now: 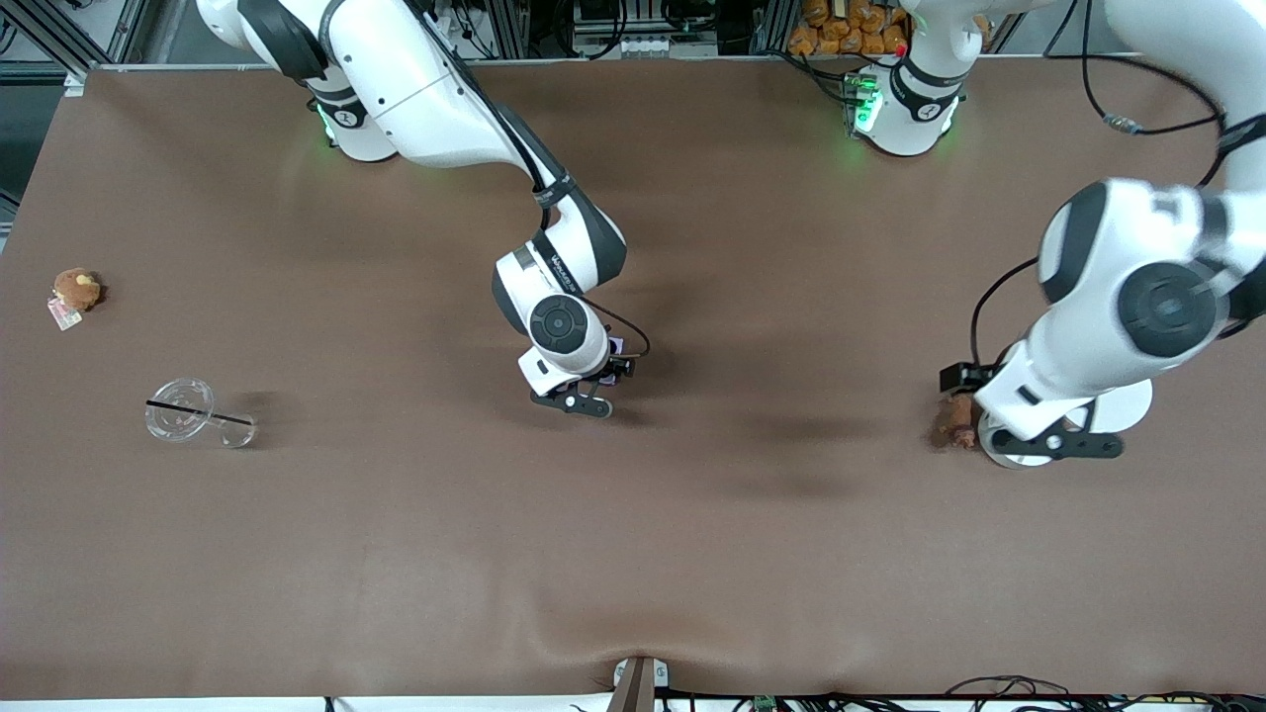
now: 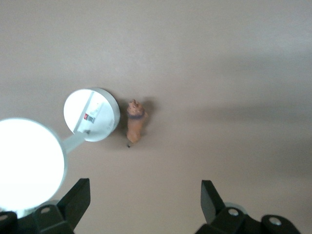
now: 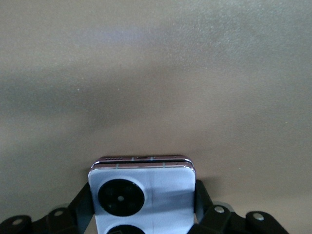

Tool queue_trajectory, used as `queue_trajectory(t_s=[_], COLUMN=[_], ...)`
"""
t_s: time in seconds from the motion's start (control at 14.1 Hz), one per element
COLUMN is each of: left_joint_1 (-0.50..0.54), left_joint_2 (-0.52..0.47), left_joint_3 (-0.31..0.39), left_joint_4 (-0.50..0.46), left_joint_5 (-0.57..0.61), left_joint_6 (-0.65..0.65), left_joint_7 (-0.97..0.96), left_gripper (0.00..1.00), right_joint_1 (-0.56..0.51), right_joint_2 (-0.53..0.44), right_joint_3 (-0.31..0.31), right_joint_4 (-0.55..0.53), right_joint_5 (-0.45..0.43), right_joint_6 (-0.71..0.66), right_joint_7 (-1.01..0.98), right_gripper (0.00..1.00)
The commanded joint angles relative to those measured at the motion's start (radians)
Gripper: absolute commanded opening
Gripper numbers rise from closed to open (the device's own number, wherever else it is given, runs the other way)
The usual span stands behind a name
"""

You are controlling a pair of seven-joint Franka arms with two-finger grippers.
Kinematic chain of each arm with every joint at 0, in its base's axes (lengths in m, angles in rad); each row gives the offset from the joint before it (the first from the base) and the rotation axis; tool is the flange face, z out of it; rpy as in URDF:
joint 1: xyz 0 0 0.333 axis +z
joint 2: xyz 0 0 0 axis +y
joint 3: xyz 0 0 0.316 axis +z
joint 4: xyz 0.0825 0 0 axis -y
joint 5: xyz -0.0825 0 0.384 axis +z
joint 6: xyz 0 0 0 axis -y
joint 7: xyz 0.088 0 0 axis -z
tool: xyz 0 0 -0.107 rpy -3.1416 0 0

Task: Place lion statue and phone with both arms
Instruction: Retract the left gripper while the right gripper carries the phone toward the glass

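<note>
The lion statue (image 1: 954, 423), a tiny reddish-brown figurine, lies on the brown table toward the left arm's end. It also shows in the left wrist view (image 2: 135, 126), apart from the fingers. My left gripper (image 1: 989, 410) hangs open and empty above the table beside the statue, mostly hidden under its arm; the left wrist view shows it (image 2: 144, 200) with wide-apart jaws. My right gripper (image 1: 605, 368) is over the middle of the table, shut on the pale lavender phone (image 3: 141, 192). Its fingers clamp the phone's two sides in the right wrist view (image 3: 142, 207). A sliver of the phone (image 1: 615, 346) shows in the front view.
Two white round discs (image 1: 1123, 405) (image 2: 92, 114) lie right beside the lion statue, partly under the left arm. A clear cup with a black straw (image 1: 198, 415) lies on its side toward the right arm's end. A round brown plush with a tag (image 1: 77, 289) sits near that table edge.
</note>
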Motion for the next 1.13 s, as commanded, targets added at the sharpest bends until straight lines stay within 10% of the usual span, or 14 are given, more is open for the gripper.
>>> queue_trajectory(t_s=[0.0,1.06], left_joint_1=[0.013,0.031], left_joint_2=[-0.037,-0.318], left_joint_3=[-0.01,0.051], left_joint_4=[0.067,0.055], left_joint_5=[-0.067,-0.145], left_joint_6=[-0.085,-0.175], left_joint_7=[0.002,0.008], left_gripper=[1.0,1.0], right_joint_1=[-0.006,-0.328], right_joint_2=[-0.013,-0.192], right_joint_3=[-0.01,-0.013], right_joint_4=[0.001,-0.001], right_joint_5=[0.011,-0.003], right_joint_6=[0.001,-0.206], right_joint_7=[0.01,-0.361], right_gripper=[0.23,0.23])
